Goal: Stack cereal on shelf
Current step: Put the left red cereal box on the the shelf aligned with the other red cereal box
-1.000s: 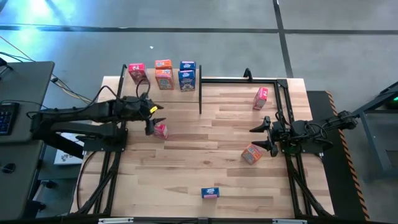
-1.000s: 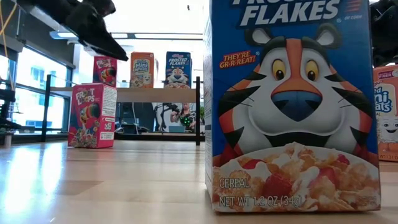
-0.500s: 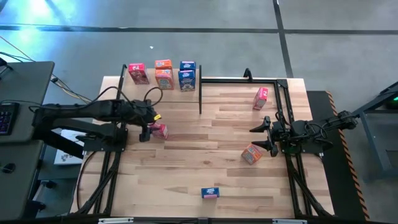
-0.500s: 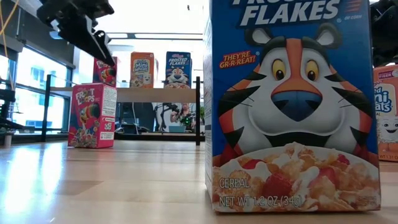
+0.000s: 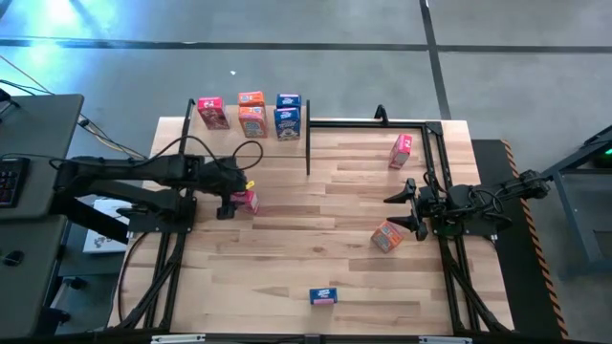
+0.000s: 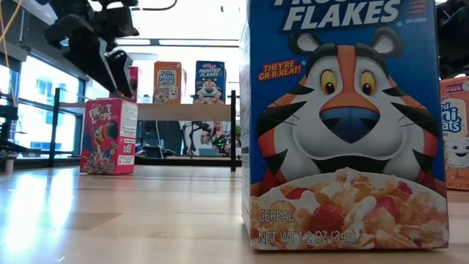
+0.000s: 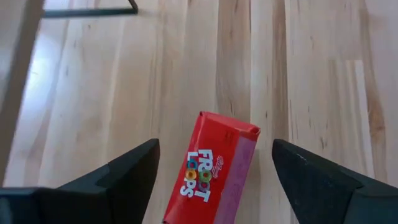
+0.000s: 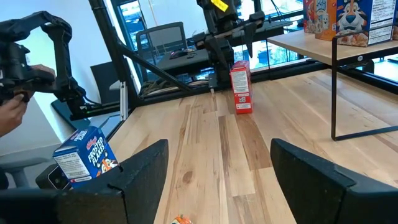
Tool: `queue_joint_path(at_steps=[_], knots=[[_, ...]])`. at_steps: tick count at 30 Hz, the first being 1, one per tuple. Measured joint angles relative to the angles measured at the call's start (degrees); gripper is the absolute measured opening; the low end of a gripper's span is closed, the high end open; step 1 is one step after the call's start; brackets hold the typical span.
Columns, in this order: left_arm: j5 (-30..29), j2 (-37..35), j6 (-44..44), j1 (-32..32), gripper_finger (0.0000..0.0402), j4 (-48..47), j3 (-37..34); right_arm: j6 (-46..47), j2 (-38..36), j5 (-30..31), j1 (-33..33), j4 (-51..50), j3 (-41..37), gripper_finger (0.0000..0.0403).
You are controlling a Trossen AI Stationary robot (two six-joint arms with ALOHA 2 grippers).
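Since a second ago, my left jaws (image 5: 229,203) came down over the pink box (image 5: 248,200); they are spread wide with the box between them, not touching. It stands on the counter (image 5: 316,229), before the shelf (image 5: 172,143). My right jaws (image 5: 399,210) wait spread beside an orange box (image 5: 386,236).

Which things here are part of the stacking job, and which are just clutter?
Job: shelf; boxes on it; loose pink-red boxes, orange box, blue box; left gripper open above one.
Clutter: keyboard, cables. Right gripper waits open.
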Motion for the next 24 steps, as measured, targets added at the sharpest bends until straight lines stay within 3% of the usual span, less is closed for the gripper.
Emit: queue_joint_path(at_steps=[15,24], knots=[[-0.9,7.5,-0.4,0.0,0.0302,-1.4,0.0,0.0,0.0,0.0,0.0,0.0,0.0,0.0275],[-1.0,11.4,-0.2,0.0,0.0267,-1.6,0.0,0.0,0.0,0.0,0.0,0.0,0.0,0.0275]])
